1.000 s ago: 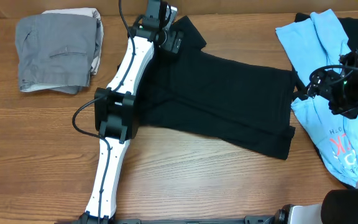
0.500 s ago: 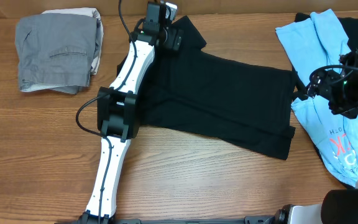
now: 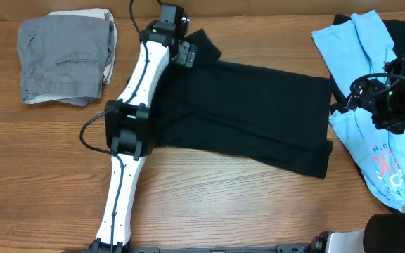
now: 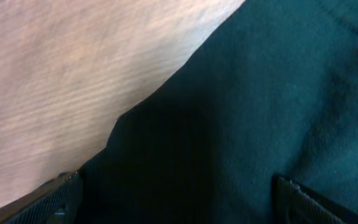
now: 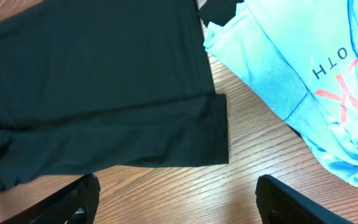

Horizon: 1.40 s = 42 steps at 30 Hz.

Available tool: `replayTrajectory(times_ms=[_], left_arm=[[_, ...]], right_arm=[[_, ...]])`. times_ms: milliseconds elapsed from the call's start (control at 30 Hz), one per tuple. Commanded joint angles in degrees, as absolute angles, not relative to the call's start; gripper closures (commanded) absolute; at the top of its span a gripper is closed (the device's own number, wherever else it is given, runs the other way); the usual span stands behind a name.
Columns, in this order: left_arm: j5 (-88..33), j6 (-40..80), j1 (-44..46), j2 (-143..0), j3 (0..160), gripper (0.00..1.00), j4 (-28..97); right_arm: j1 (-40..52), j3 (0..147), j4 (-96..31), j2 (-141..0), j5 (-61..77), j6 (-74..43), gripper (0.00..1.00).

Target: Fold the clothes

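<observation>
The plain black short-sleeved cotton T-shirt (image 3: 259, 112) is spread flat across the middle of the brown wooden worktop (image 3: 223, 204). The left pincer (image 4: 179, 202) is seen wide open over its far-left sleeve, nothing gripped. The right pincer (image 5: 179, 202) is likewise spread wide and empty above the shirt's right edge, beside the light blue tee with red lettering (image 5: 303, 50).

The left arm (image 3: 136, 81) lies over one side of the black tee (image 3: 259, 112) and hides it. The left claw (image 4: 179, 202) shows only two tips at the bottom corners of its wrist view, where the bench (image 4: 55, 74) is blurry. The blue tee (image 3: 357, 49) runs off the right edge, partly behind the right arm (image 3: 389, 102). Its red letters (image 3: 385, 165) are cut short. Another black cloth (image 3: 403, 29) is cut off there too.
</observation>
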<state>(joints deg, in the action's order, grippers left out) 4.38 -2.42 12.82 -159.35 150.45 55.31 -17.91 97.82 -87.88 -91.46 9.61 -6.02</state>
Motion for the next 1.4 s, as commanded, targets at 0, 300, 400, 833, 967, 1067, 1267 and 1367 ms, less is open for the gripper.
replayTrajectory(times_ms=[0, 300, 400, 833, 967, 1067, 1267, 1367], left_arm=[[10.5, -2.9, 10.5, -164.2, 147.3, 0.0, 62.5], [8.7, -3.0, 10.8, -164.1, 159.0, 0.0, 68.6], [4.9, -3.0, 11.1, -164.1, 167.7, 0.0, 68.7], [-8.9, -2.8, 11.9, -164.6, 162.2, 0.0, 46.5], [-8.8, -2.8, 12.0, -164.6, 160.9, 0.0, 42.9], [-8.4, -3.0, 12.0, -164.7, 159.8, 0.0, 40.4], [-8.6, -3.0, 12.1, -164.7, 155.9, 0.0, 38.2], [-8.4, -3.0, 12.0, -164.7, 154.8, 0.0, 37.6]], right_arm=[[-17.6, 98.7, -87.1, -91.5, 9.8, -6.0, 0.16], [-17.6, 98.7, -85.8, -91.5, 10.8, -6.0, 0.16], [-17.6, 98.7, -85.5, -91.5, 10.8, -6.0, 0.16], [-17.6, 98.7, -85.3, -91.5, 10.7, -5.9, 0.16], [-17.6, 98.7, -86.3, -91.5, 10.8, -5.9, 0.16], [-17.6, 98.7, -86.7, -91.5, 10.8, -5.9, 0.16], [-17.6, 98.7, -86.6, -91.5, 10.8, -6.0, 0.16], [-17.6, 98.7, -86.6, -91.5, 10.8, -6.0, 0.16]])
